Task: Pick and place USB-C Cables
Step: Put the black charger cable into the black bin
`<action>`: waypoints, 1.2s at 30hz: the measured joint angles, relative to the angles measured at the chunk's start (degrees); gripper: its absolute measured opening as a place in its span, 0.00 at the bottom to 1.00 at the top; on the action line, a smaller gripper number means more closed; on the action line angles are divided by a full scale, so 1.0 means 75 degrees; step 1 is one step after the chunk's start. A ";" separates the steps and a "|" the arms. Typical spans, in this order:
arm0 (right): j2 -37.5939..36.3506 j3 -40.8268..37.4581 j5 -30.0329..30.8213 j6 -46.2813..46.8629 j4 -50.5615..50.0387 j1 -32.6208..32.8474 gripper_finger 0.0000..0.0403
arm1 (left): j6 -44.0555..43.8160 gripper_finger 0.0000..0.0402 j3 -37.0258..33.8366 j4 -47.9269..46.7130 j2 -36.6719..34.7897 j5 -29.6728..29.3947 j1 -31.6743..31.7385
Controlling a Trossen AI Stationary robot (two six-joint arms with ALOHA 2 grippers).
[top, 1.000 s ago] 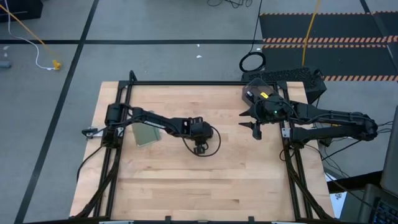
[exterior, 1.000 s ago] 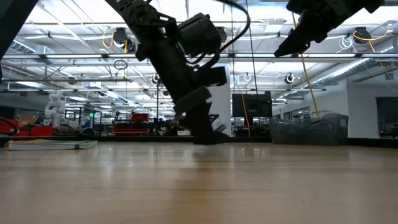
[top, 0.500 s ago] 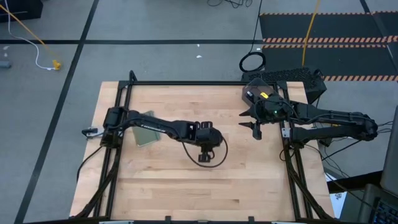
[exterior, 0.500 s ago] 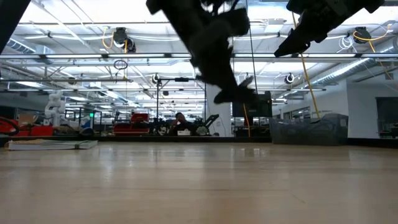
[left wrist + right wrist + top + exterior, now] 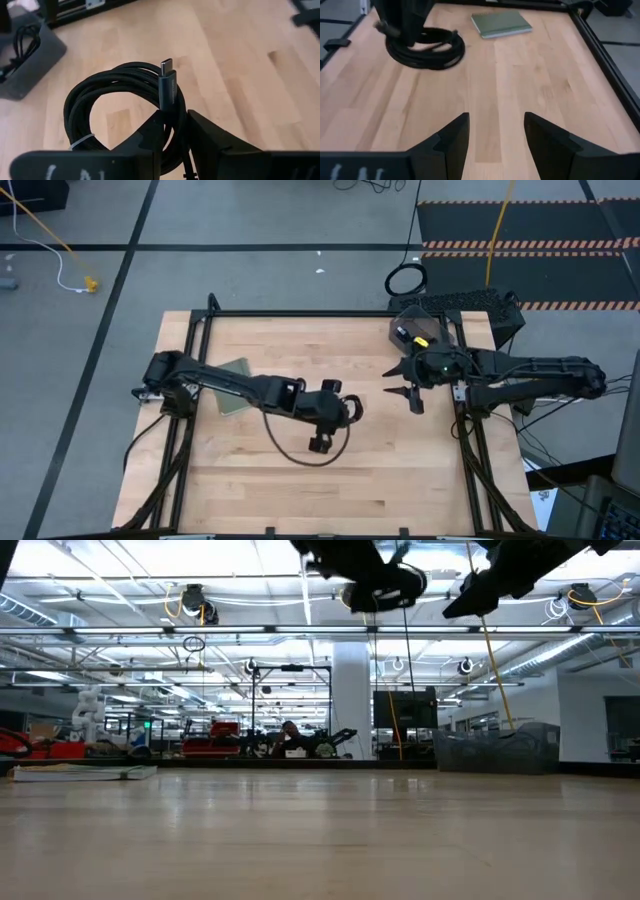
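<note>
My left gripper (image 5: 320,442) hangs over the table's middle, shut on a coiled black USB-C cable (image 5: 115,95) with a white tie around its strands and a plug (image 5: 167,70) sticking up. The coil (image 5: 300,442) spreads beneath the gripper. My right gripper (image 5: 412,395) hovers open, right of the middle, touching nothing; its wrist view shows the cable (image 5: 425,47) farther off. A grey tray (image 5: 25,47) at the far right holds another black cable (image 5: 25,42). The blue-purple cable is out of view. My left gripper pinches the coil's bundled strands (image 5: 172,117) between its two fingers (image 5: 150,140), just below the plug. The fingers come from above, pointing down, across the strands. The coil hangs around and below the fingers, lifted clear of the table.
A green notebook (image 5: 235,395) lies flat on the table's left part. The grey tray (image 5: 415,330) sits at the far right corner, beside a black box (image 5: 480,310). A black ring-shaped cord loop (image 5: 405,280) and a yellow cord (image 5: 40,225) lie on the floor beyond the table.
My left gripper has risen from the table top and drifted a little toward the near edge, staying shut. The black cable has come up with it, off the wood and lifted clear.
</note>
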 joint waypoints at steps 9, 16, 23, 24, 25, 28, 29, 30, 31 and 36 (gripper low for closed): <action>0.0108 -0.0003 0.0010 -0.0256 0.0754 0.0690 0.45 | 0.0505 0.20 0.0000 0.0011 -0.0335 0.0019 -0.0227; 0.0564 -0.0003 0.0430 -0.1182 0.1563 0.1612 0.45 | 0.0873 0.20 -0.0195 0.0798 -0.0335 0.0493 -0.0175; 0.0940 -0.0003 0.2048 -0.2403 0.1910 0.2793 0.46 | 0.1004 0.20 -0.0615 0.1385 -0.0323 0.1183 0.0100; 0.1010 -0.0003 0.2210 -0.2519 0.1967 0.2935 0.46 | 0.0977 0.20 -0.0682 0.1451 -0.0323 0.1291 0.0151; 0.1093 -0.0003 0.2309 -0.2592 0.2057 0.3057 0.46 | 0.0976 0.20 -0.0745 0.1541 -0.0320 0.1401 0.0193; 0.1316 -0.0003 0.2442 -0.2848 0.2216 0.3295 0.49 | 0.0985 0.20 -0.0875 0.1919 -0.0320 0.1707 0.0289; 0.1386 -0.0003 0.2429 -0.2922 0.2288 0.3356 0.50 | 0.0985 0.20 -0.0918 0.2019 -0.0320 0.1834 0.0307; 0.1459 -0.0003 0.2454 -0.2968 0.2356 0.3391 0.51 | 0.0987 0.20 -0.0964 0.2097 -0.0320 0.1929 0.0334; 0.1526 -0.0003 0.2559 -0.3065 0.2452 0.3442 0.52 | 0.0987 0.20 -0.1008 0.2162 -0.0320 0.2020 0.0352; 0.1963 -0.0003 0.3209 -0.3828 0.2881 0.3635 0.57 | 0.0991 0.20 -0.1113 0.2403 -0.0320 0.2464 0.0457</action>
